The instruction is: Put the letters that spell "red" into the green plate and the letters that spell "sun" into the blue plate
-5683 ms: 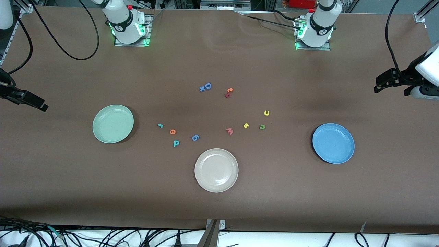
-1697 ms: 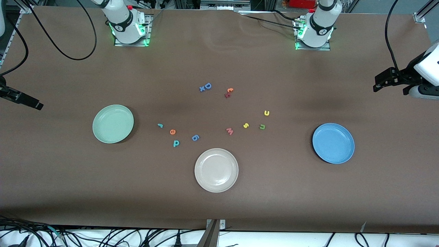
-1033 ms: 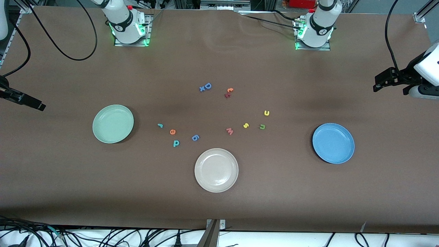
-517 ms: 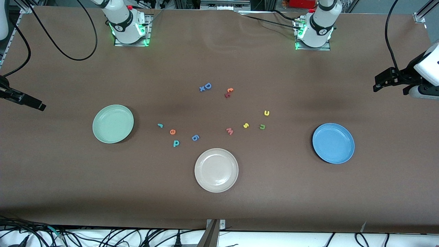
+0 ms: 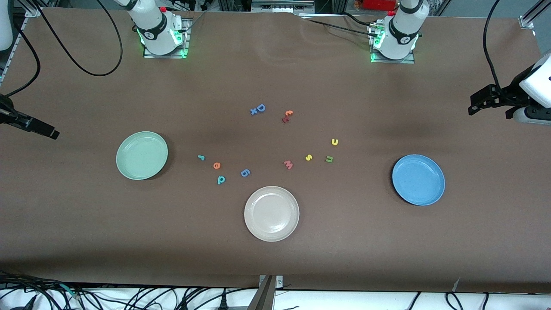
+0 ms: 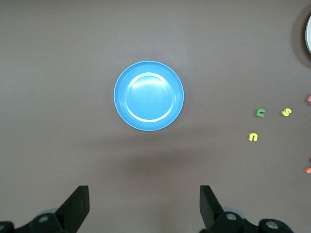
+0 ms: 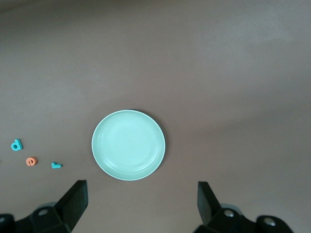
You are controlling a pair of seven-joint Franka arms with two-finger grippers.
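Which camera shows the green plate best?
The right wrist view: the green plate sits large and centred, seen from straight above. The front view shows it smaller, toward the right arm's end. The left wrist view misses it.

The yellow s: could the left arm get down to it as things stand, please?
Probably yes: the yellow s lies flat on bare table with clear gaps around it, and the open left gripper hangs empty above the table's end.

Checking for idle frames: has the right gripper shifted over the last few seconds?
Yes, slightly. The right gripper, open, hangs off the green plate at the table's edge; it first rose away from the plate's level, then dipped back.
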